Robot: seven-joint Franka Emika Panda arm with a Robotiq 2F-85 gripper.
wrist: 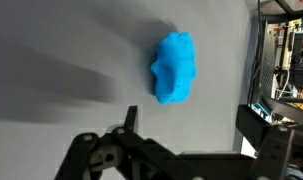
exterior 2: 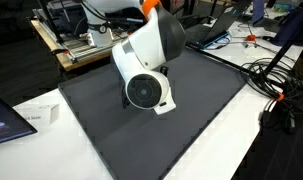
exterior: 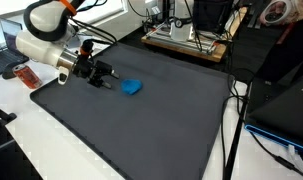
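Note:
A crumpled bright blue cloth-like object lies on the dark grey mat. In the wrist view my gripper comes in from the bottom, its two black fingers spread wide with bare mat between them; the blue object sits just beyond the fingertips, apart from both. An exterior view shows the gripper low over the mat, pointing at the blue object a short way off. In another exterior view the arm's white wrist hides both gripper and object.
The mat covers a white table. A wooden board with equipment and cables stands at the back. A red-patterned item lies by the arm's base. Black cables trail along the mat's side, and a laptop sits at one corner.

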